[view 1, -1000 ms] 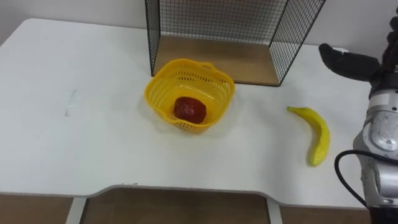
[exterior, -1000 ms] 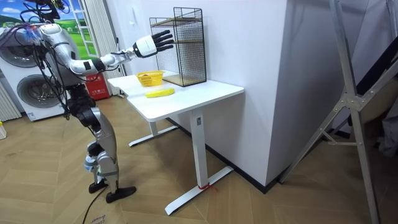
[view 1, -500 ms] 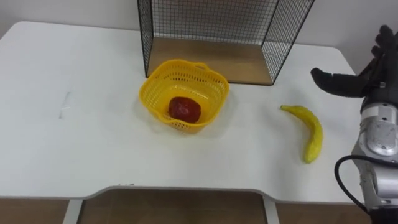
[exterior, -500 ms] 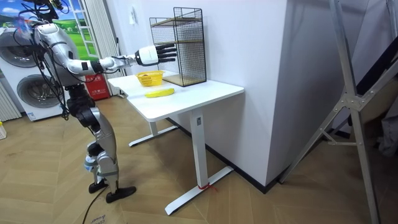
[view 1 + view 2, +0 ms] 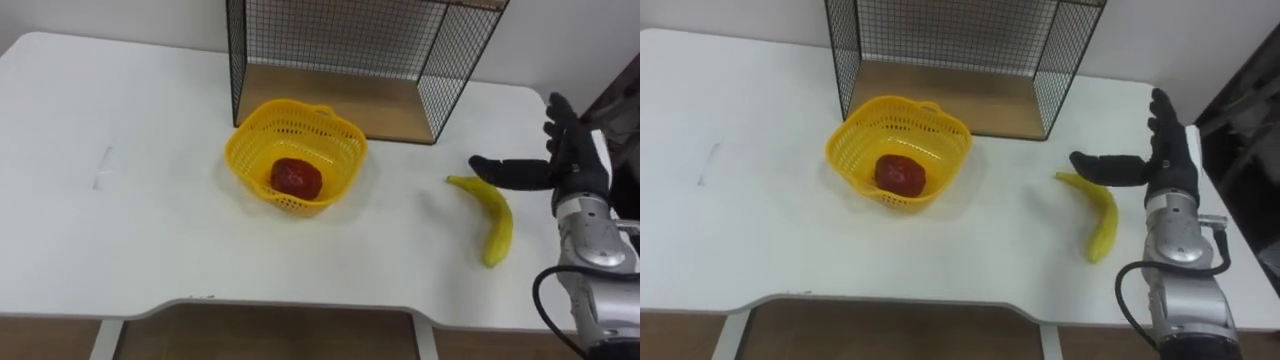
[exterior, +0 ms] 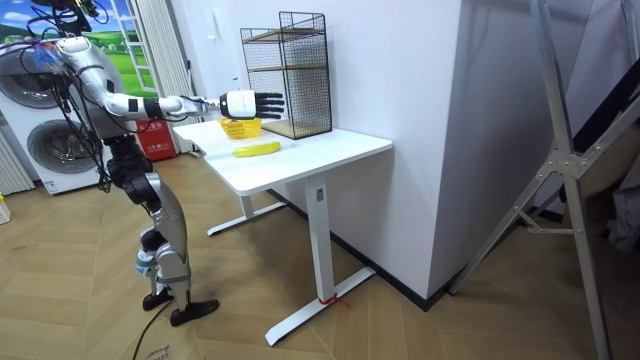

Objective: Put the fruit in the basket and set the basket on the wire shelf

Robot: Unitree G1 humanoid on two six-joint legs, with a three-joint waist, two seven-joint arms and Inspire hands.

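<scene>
- Banana (image 5: pixel 492 215) — lying on white table (image 5: pixel 150 230), outside the yellow basket (image 5: pixel 255 160), right of it and well apart.
- Basket just in front of wire shelf (image 5: pixel 330 95), holding one red fruit (image 5: pixel 297 177).
- Right hand (image 5: pixel 570 165) raised above the table's right side, fingers straight and spread, thumb reaching out over the banana's upper end — gripping nothing.
- Standing at the table's long front side in the room view, right arm stretched forward.
</scene>
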